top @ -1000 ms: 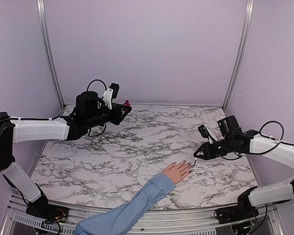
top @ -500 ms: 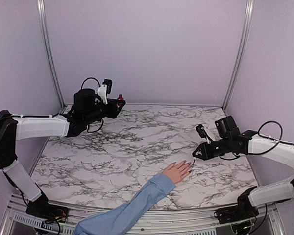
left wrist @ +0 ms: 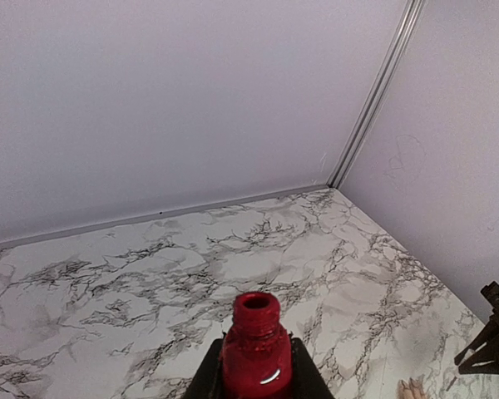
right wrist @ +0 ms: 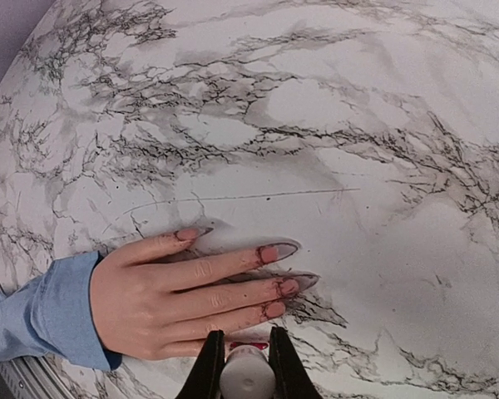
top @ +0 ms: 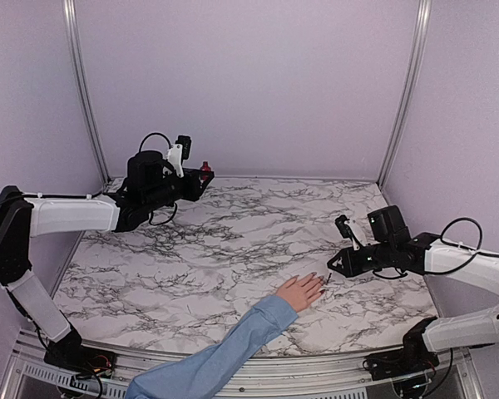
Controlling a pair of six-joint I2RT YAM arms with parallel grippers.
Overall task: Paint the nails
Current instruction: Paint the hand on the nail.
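Low centre of frame, nails on a hand flat on the bench, right end effector pinching the pale cap of the polish brush near the nails, left end effector gripping a red bottle, base cropped.

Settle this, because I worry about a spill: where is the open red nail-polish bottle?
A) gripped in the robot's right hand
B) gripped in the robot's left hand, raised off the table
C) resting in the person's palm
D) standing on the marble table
B: the left wrist view shows the nail-polish bottle clamped in the left hand, well above the marble table; the right hand holds the polish brush.
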